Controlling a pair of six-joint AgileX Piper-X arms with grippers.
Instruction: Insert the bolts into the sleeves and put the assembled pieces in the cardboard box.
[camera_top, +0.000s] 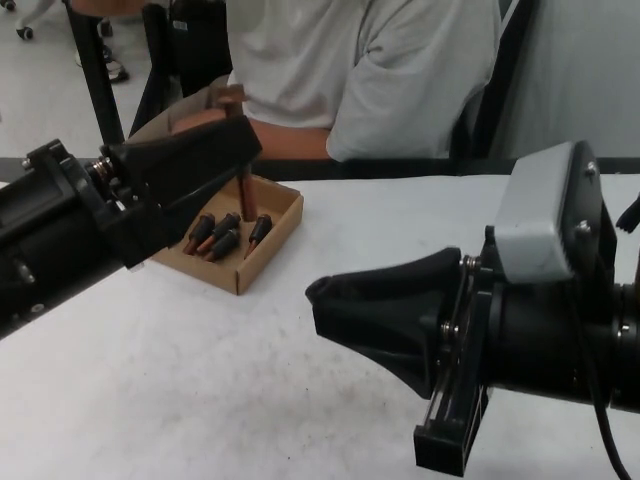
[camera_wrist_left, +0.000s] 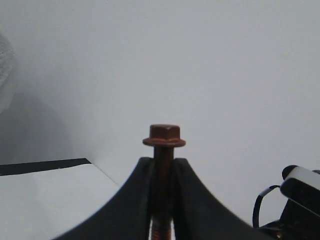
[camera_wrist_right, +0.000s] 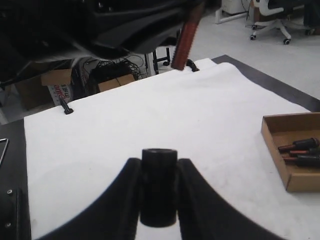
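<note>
My left gripper (camera_top: 243, 150) is shut on a copper-brown bolt (camera_top: 240, 150) and holds it upright above the cardboard box (camera_top: 272, 250). In the left wrist view, the bolt's hex head (camera_wrist_left: 164, 135) stands above the left gripper (camera_wrist_left: 163, 167). A black sleeve (camera_wrist_right: 159, 190) sits upright in my right gripper (camera_wrist_right: 159, 200), which is shut on it over the white cloth, nearer to me and to the right of the box. The right wrist view looks across at the bolt (camera_wrist_right: 186, 35) hanging from the other arm. Several assembled pieces (camera_top: 225, 235) lie in the box (camera_wrist_right: 275, 152).
A white cloth (camera_top: 200, 380) covers the bench, with dark bench edge showing around it (camera_wrist_right: 280, 85). Two black clips (camera_wrist_right: 67, 108) hold the cloth at one edge. The right arm's grey camera housing (camera_top: 540, 220) stands at the right.
</note>
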